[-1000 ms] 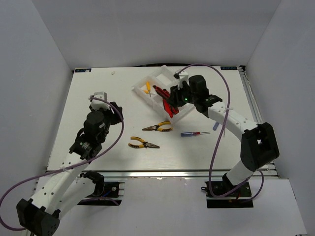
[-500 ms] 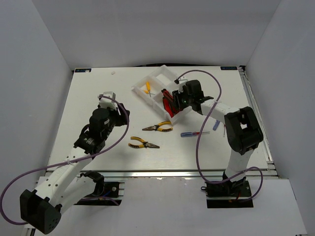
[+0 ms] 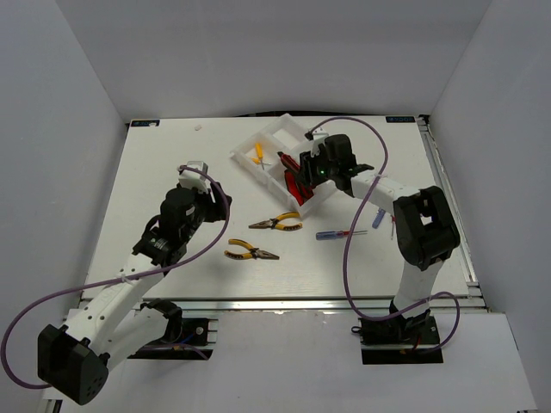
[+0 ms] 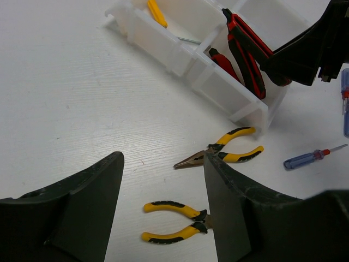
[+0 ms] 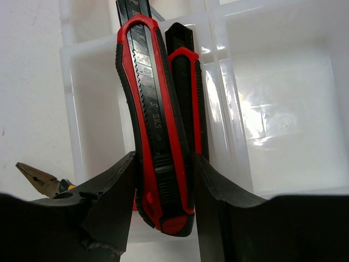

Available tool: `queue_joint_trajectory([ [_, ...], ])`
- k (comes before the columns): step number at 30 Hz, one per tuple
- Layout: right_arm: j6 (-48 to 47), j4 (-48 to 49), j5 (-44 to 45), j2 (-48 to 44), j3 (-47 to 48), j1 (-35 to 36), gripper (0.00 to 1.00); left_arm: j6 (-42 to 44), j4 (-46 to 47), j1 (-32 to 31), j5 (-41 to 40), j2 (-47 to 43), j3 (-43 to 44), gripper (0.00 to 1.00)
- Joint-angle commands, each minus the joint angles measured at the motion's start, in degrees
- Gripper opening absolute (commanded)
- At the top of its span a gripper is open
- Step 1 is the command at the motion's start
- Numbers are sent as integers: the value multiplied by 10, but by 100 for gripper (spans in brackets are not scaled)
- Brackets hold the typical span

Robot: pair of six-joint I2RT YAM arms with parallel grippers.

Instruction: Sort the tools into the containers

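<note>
The white divided tray [image 3: 277,131] stands at the back middle. My right gripper [image 3: 303,169] is over it, shut on a red-and-black utility knife [image 5: 155,120] whose tip points into a compartment [image 5: 87,109]. A second utility knife [image 5: 188,93] lies in that compartment. A tiny yellow-handled tool [image 3: 258,153] lies in another. Two yellow-handled pliers [image 3: 275,223] [image 3: 251,252] lie on the table, also in the left wrist view [image 4: 226,153] [image 4: 172,221]. My left gripper [image 3: 215,191] is open and empty, above and left of the pliers [image 4: 162,164].
A blue-handled screwdriver [image 3: 331,234] lies right of the pliers, also seen from the left wrist [image 4: 305,159]. Another small blue tool [image 3: 377,219] lies farther right. The tray's near wall [image 4: 218,87] faces the pliers. White walls enclose the table on three sides.
My left arm has swung forward and right toward the pliers. My right gripper with the knife has moved down and settled over the tray compartment.
</note>
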Motion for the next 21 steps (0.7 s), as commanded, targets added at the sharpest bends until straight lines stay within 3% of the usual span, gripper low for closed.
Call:
queue_joint_trajectory([
  [1, 21, 17, -21, 4, 25, 3, 29, 1, 3, 2, 9, -8, 17, 71],
  [7, 21, 14, -23, 11, 27, 4, 52, 1, 4, 2, 13, -6, 17, 71],
  [14, 19, 9, -33, -2, 28, 5, 56, 1, 5, 2, 18, -6, 16, 71],
  [15, 18, 8, -33, -4, 28, 5, 63, 1, 6, 1, 18, -5, 16, 71],
  [17, 15, 2, -42, -17, 27, 4, 64, 0, 7, 2, 21, -4, 15, 71],
  [20, -39, -17, -75, -53, 26, 2, 75, -1, 8, 2, 29, 1, 16, 71],
  [21, -61, -33, -94, -67, 19, 0, 85, -2, 8, 2, 33, 5, 16, 71],
])
